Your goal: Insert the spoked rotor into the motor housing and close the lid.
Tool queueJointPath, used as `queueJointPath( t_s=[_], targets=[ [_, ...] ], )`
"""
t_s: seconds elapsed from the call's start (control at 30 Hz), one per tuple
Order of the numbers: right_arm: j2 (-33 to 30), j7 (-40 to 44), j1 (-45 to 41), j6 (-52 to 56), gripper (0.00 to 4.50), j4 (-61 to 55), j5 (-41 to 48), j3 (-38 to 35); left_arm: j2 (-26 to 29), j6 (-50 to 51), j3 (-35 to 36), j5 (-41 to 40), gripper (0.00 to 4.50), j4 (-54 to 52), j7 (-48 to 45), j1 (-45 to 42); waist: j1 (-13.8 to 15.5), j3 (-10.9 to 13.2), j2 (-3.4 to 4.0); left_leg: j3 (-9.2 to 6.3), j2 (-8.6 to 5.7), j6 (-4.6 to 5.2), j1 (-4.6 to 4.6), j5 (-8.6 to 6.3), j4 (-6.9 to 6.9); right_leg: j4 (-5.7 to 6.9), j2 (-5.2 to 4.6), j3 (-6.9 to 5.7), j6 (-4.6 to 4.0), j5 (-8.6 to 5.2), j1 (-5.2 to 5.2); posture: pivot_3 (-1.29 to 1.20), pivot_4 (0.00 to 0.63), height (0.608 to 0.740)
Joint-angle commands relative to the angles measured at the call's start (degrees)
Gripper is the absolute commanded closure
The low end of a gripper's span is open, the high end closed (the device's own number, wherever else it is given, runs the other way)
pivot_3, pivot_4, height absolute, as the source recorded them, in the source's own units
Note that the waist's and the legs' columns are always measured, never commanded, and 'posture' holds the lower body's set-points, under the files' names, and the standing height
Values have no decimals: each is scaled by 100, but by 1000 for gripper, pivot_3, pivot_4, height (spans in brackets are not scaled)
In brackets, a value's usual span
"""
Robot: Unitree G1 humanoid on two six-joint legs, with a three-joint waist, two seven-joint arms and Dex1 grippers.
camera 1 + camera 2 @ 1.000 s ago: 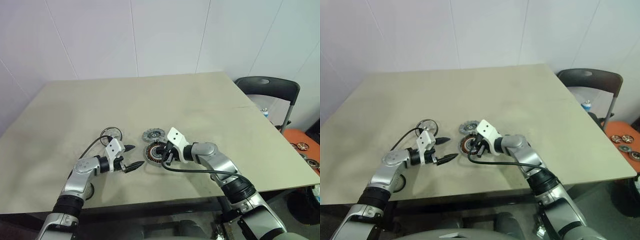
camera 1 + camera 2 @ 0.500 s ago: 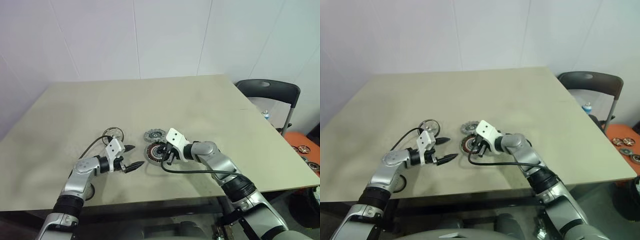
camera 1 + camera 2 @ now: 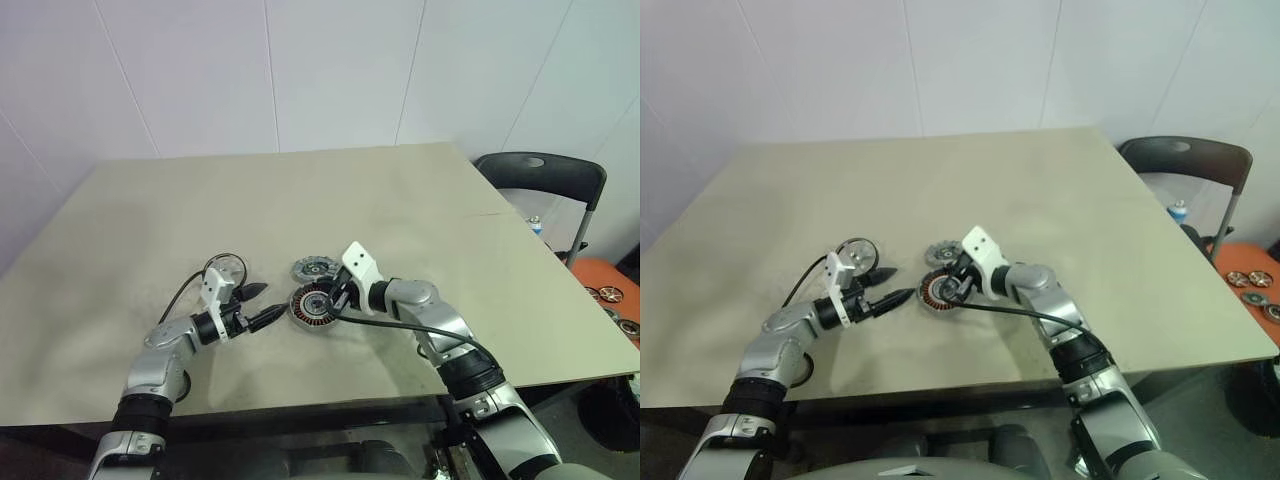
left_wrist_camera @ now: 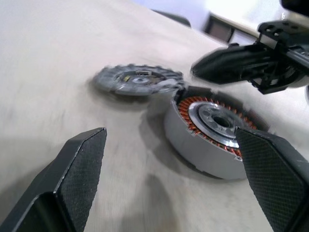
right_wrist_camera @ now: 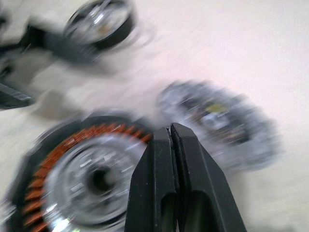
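Right pincer, fingers together, hangs over the motor housing on the table.

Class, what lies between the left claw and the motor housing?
Only bare table separates the left claw from the housing, as the left wrist view shows.

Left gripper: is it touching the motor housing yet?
Apart. In the left wrist view the open left gripper has bare table between its fingertips and the motor housing, which sits ahead, untouched.

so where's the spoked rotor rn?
Head views: spoked rotor lies on the table, on the robot's left, just behind the left end effector, left of the motor housing.
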Motion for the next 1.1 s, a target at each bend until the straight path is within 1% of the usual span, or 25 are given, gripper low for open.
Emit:
queueJointPath(
  t_s=[0.03,0.2,0.3,0.4,0.47,0.57,0.63,0.73,0.83,0.9,0.97,1.03,1.1],
  targets=[
    [31,-67,-178,-200,4449,7,53,-177,-32,731,532,-669,0,-120,227,84,0,-1,-2,0,-1,-1,-31,1,4,3,0,-1,3,5,-33,0,0,740],
    [30,-86,-182,-287,4449,49,16,-185,-37,1098,1066,-892,0,476,860,31,-10,-1,0,1,-1,-4,-30,-1,0,3,-1,1,2,6,-35,0,0,740],
    [21,-115,-190,-347,4449,111,-34,-159,-115,1303,1333,-1159,0,580,1135,-66,-24,-2,3,1,3,-4,-16,-1,0,7,4,1,0,6,-22,0,0,740],
    [3,-127,-197,-390,4449,134,-66,-144,-142,1484,1423,-1309,0,600,1243,-103,-47,-2,3,1,5,-7,4,1,6,30,8,1,13,-4,-14,0,0,740],
    [-9,-133,-199,-427,4449,181,-94,-142,-163,1552,1486,-1450,0,491,1227,-126,-60,-2,3,1,6,-7,22,1,6,45,11,1,15,-6,-11,0,0,740],
    [-15,-126,-175,-454,4449,203,-117,-117,-224,1662,1710,-1877,0,177,1099,-218,-77,0,-1,1,11,-7,30,1,3,47,15,-1,14,-6,-9,0,0,740],
    [-14,-125,-160,-482,4449,220,-157,-74,-231,1730,1817,-2104,0,-32,1021,-261,-78,2,-8,1,11,-9,20,2,4,46,13,-1,13,-5,-15,0,0,740],
    [0,-133,-159,-552,4449,286,-240,-42,-231,1854,1946,-2359,0,-282,974,-311,-23,3,-9,2,-1,-14,-25,5,12,41,1,-1,-8,10,-50,0,0,740],
    [27,-124,-149,-574,4449,298,-262,-39,-178,2002,1954,-2497,0,-536,908,-308,21,3,-8,2,-6,-22,-34,-1,11,22,-5,-1,-8,10,-52,0,0,740],
    [36,-130,-147,-596,4449,319,-278,-25,-175,2013,2095,-2632,0,-563,989,-366,17,3,-8,2,-6,-23,-37,-5,8,9,-5,-1,-8,11,-50,0,0,740],
    [36,-137,-144,-619,4449,350,-296,-14,-176,1980,2309,-2702,0,-332,1264,-475,14,3,-8,2,-5,-23,-36,-6,5,5,-4,-1,-8,11,-49,0,0,740],
    [30,-142,-142,-638,4449,383,-326,5,-157,1815,2438,-2574,0,-49,1575,-576,12,3,-8,1,-2,-23,-35,-7,4,4,-1,-1,-8,10,-49,0,0,740],
    [23,-142,-133,-667,4449,423,-361,29,-114,1305,2805,-2418,0,556,2129,-855,7,3,-8,1,-1,-24,-32,-6,4,6,0,-2,-8,10,-47,0,0,740]
  ],
)
